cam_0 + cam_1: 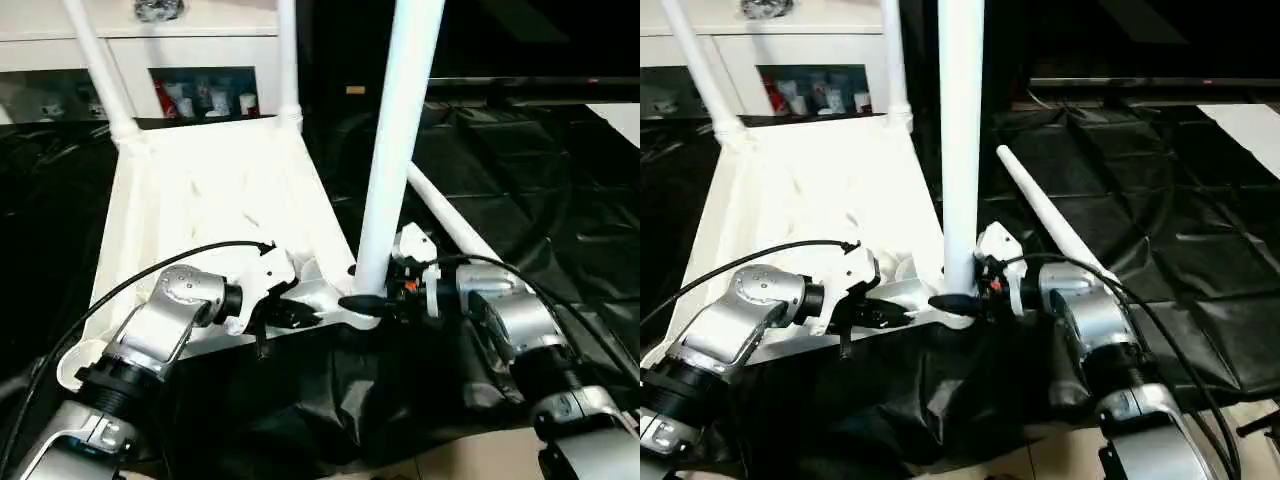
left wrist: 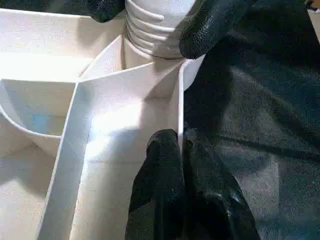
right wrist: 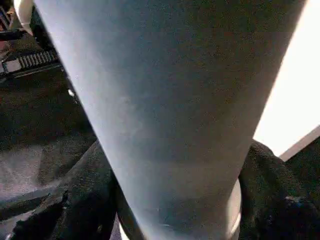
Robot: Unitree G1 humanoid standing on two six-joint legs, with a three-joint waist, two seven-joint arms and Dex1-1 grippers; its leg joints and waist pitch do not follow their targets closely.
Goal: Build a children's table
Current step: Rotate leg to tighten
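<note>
Inverted table top on black sheet: left gripper, fingers together, pinches its near rim; right gripper clasps the upright leg at the corner socket. Keep it vertical while turning.

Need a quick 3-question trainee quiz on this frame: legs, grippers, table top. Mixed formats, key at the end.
1. True or false: the table top lies underside up.
2. How many legs stand upright in corner sockets? A) one B) three C) four
3. What does the left gripper pinch?

Key:
1. True.
2. B; the nearest leg has the right gripper around its base, a fourth leg lies on the black sheet.
3. The table top's edge wall.
</note>
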